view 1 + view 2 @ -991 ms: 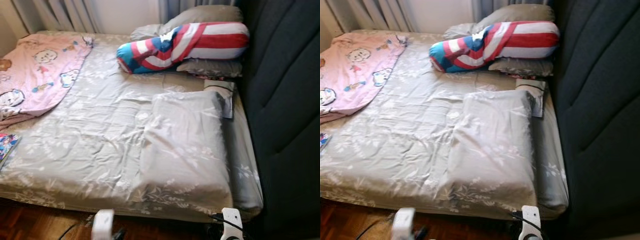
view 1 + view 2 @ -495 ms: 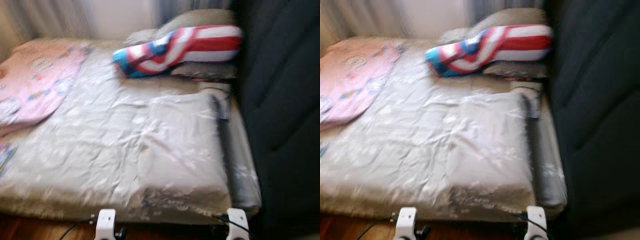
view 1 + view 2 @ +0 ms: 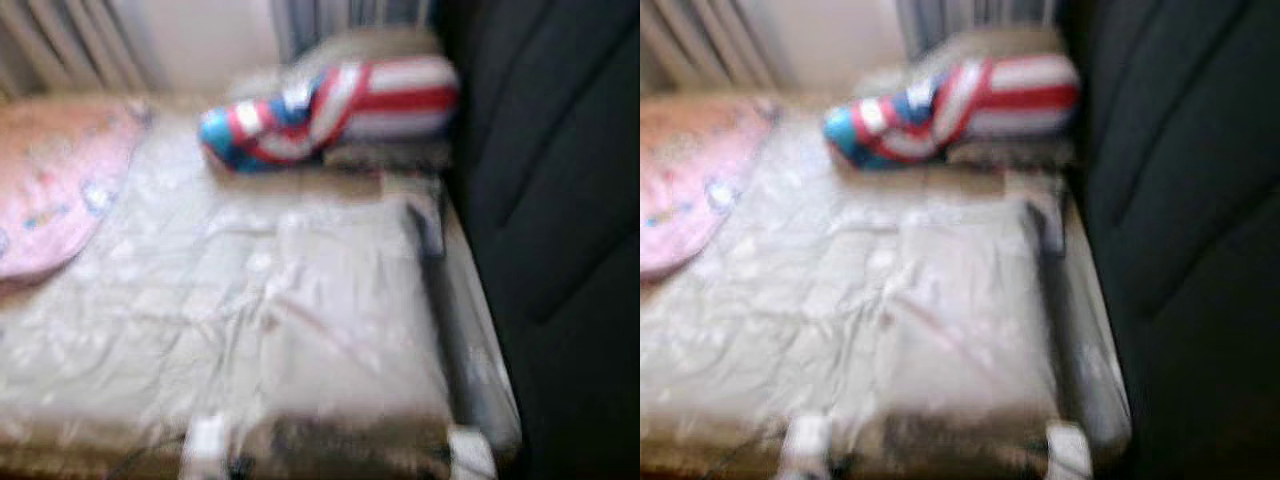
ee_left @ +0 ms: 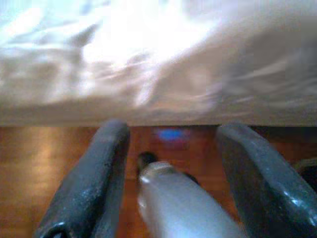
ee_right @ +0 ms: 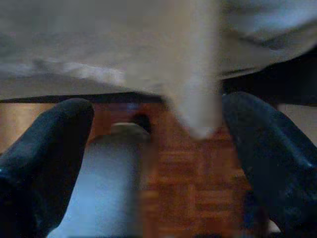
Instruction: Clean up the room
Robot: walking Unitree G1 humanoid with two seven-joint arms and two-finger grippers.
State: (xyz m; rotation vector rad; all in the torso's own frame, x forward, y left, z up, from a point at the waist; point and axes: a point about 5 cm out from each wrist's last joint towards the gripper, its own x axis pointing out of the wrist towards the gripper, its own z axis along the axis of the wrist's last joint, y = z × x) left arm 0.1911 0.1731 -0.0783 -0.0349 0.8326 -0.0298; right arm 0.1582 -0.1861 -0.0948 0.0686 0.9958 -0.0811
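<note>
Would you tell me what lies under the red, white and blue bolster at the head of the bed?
A grey pillow shows beneath the striped bolster; blur and the bolster hide the rest.

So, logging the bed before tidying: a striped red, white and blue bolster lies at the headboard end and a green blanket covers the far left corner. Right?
Not quite. The blanket in the far left corner is pink, not green, as the left eye view shows. The striped bolster does lie at the headboard end.
</note>
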